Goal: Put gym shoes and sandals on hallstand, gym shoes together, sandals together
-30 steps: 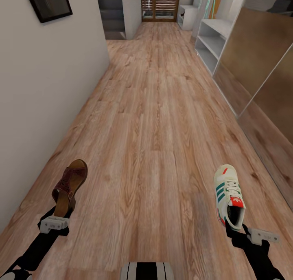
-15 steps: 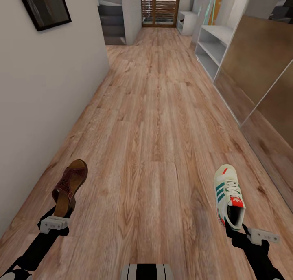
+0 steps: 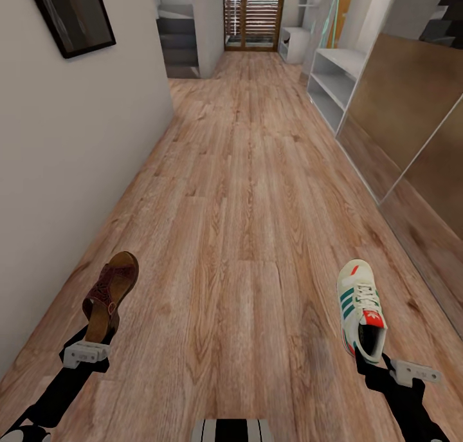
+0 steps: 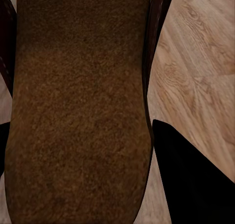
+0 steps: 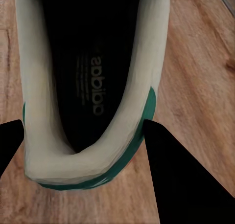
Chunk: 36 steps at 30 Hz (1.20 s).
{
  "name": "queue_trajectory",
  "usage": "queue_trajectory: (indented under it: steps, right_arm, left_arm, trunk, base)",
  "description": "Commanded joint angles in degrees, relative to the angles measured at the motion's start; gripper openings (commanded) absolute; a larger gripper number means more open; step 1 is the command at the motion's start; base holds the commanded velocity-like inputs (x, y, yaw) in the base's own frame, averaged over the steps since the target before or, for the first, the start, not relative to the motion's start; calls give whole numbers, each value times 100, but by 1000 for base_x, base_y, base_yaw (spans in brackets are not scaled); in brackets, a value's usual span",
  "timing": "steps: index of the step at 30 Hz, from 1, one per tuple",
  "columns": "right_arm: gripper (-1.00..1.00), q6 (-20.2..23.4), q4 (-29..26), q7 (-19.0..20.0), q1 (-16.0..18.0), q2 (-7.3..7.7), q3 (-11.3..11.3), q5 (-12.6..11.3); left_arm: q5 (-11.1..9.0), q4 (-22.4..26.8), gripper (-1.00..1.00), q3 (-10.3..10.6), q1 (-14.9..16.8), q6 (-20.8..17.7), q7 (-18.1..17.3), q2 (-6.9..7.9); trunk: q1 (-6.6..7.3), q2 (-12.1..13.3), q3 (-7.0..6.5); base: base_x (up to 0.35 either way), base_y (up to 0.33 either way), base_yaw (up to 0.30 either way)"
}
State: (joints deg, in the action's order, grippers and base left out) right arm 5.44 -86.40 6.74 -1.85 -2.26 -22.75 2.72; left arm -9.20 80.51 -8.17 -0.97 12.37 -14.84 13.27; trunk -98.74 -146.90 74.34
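Observation:
My left gripper [image 3: 98, 336] is shut on the heel of a maroon-brown sandal [image 3: 113, 286], held above the corridor floor [image 3: 244, 191] at the lower left. Up close, its tan footbed [image 4: 78, 106] sits between the dark fingers [image 4: 196, 180]. My right gripper [image 3: 372, 359] is shut on the heel of a cream gym shoe [image 3: 360, 303] with green stripes and a red tongue label, at the lower right. The shoe's heel opening [image 5: 93, 87] lies between the black fingers [image 5: 191, 180]. The pale hallstand [image 3: 337, 69] stands far ahead along the right wall.
A beige wall with a dark framed picture [image 3: 71, 14] runs along the left. Brown sliding panels [image 3: 411, 107] line the right side. A slatted door [image 3: 252, 14] closes the far end, with steps [image 3: 177, 36] at its left and a small white cabinet [image 3: 292, 43] at its right.
The whole view has shifted slightly as the camera tilted upward. Both grippers keep the same hold on the sandal and the gym shoe.

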Motion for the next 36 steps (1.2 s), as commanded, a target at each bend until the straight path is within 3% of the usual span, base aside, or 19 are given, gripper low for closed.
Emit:
queue_trajectory:
  steps: [1, 13, 25, 36]
  right_arm:
    - [-100, 1, 0, -6, 0, 1, 2, -9]
    - [-100, 1, 1, -6, 0, -2, 7, -9]
    - [-100, 1, 7, -13, 0, -1, 7, -9]
    - [-100, 1, 9, -14, 0, 1, 7, -9]
  left_arm:
    - [9, 0, -100, 0, 0, 3, -1, 0]
    - [10, 0, -100, 0, 0, 6, -1, 0]
    - [6, 0, -100, 0, 0, 5, -1, 0]
    - [-7, 0, -100, 0, 0, 3, -1, 0]
  trunk:
    - [0, 0, -9]
    - [0, 0, -116]
    - [0, 0, -224]
    - [0, 0, -322]
  base:
    - [66, 0, 0]
    - [205, 0, 0]
    - [77, 0, 0]
    - [256, 0, 0]
